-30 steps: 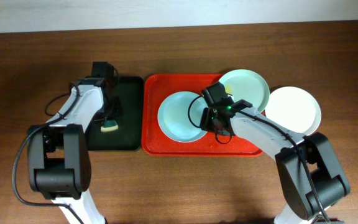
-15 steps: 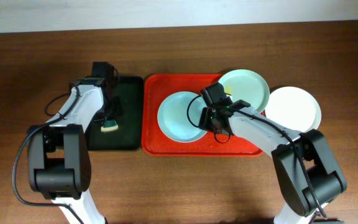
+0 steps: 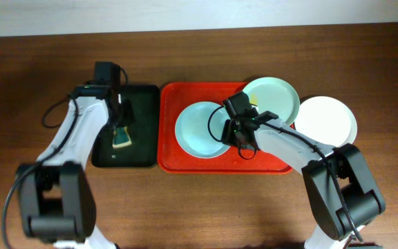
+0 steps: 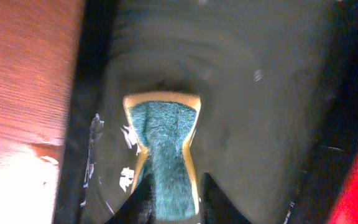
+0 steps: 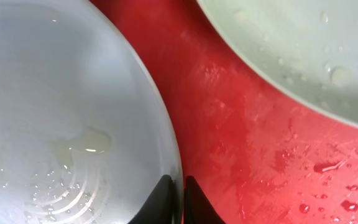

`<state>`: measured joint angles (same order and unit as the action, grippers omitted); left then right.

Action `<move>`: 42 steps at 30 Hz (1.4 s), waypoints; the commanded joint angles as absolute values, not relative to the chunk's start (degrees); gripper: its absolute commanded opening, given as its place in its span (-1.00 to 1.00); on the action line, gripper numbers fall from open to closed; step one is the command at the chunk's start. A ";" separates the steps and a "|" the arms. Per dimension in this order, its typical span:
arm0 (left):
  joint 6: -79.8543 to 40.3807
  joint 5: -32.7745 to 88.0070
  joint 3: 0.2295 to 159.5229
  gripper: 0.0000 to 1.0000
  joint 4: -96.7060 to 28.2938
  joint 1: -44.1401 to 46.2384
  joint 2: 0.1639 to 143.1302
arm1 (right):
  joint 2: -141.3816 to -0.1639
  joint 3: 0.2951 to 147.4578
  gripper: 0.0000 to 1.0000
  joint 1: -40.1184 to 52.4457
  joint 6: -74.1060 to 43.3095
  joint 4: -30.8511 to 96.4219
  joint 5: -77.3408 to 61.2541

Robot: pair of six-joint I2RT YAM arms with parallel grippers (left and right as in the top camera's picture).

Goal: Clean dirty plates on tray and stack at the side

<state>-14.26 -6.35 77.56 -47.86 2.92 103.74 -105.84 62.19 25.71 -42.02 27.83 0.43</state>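
The pale blue plate [image 3: 197, 128] lies in the red tray [image 3: 206, 163]. My right gripper [image 3: 236, 130] is shut on its right rim, one finger inside the rim and one outside [image 5: 179, 200]. The plate [image 5: 55, 93] is wet and carries a pale yellowish smear. A mint green plate [image 3: 275, 97] rests across the tray's back right corner. The white plate [image 3: 327, 122] sits on the table to the right. My left gripper [image 3: 119, 126] hovers over a green and yellow sponge [image 4: 163, 134], jaws slightly apart round the sponge's near end [image 4: 171, 190].
The sponge [image 3: 120, 137] lies in a black tray [image 3: 141, 104] just left of the red tray. Water drops dot the red tray floor [image 5: 260, 162] and the mint plate [image 5: 303, 43]. Bare wooden table surrounds both trays.
My left arm has swung its elbow outward and its jaws have parted; the sponge now shows its green face. The right gripper has closed onto the blue plate's rim.
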 commanded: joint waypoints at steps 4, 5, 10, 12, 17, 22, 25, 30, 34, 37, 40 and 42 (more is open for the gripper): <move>-18.00 -5.58 78.26 0.29 -49.71 -0.60 92.73 | -106.56 61.65 -0.68 26.28 -42.06 27.88 0.67; -18.52 -5.63 78.26 0.29 -49.98 -1.65 92.14 | -106.56 61.65 -0.68 26.30 -42.06 27.88 0.67; -23.42 -5.50 77.65 0.55 -50.22 -8.14 91.92 | -106.56 61.65 -0.77 26.28 -42.06 27.86 0.69; -24.01 -4.34 77.60 0.59 -50.22 -9.06 91.92 | -106.56 61.65 -0.92 26.30 -42.09 27.73 0.69; -23.99 -4.27 77.60 0.99 -50.19 -9.06 91.92 | -106.56 61.65 -0.90 26.30 -42.06 27.66 0.67; -23.99 -4.27 77.60 0.99 -50.19 -9.06 91.92 | -106.56 61.65 -0.68 26.28 -42.06 27.68 0.67; -23.99 -4.27 77.60 0.99 -50.19 -9.06 91.92 | -106.52 61.73 -0.92 26.22 -42.06 27.64 -0.43; -23.99 -4.27 77.60 0.99 -50.19 -9.06 91.92 | -103.88 63.88 -0.92 23.35 -42.06 27.68 -14.24; -23.99 -4.27 77.60 0.99 -50.19 -9.06 91.92 | -100.18 67.66 -0.92 20.95 -42.54 30.04 -20.40; -23.99 -4.27 77.60 0.99 -50.19 -9.06 91.92 | -98.61 71.31 -0.92 20.93 -42.50 34.98 -20.36; -23.99 -4.27 77.60 0.99 -50.19 -9.08 91.92 | -98.06 76.60 -0.92 21.17 -42.48 41.04 -20.14; -23.99 -4.27 77.60 0.99 -50.19 -9.06 91.92 | -98.06 79.15 -0.92 21.82 -42.50 43.09 -18.35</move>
<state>-23.44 -4.67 77.56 -50.13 -9.04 92.60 -99.68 74.85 21.08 -42.19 41.30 -18.68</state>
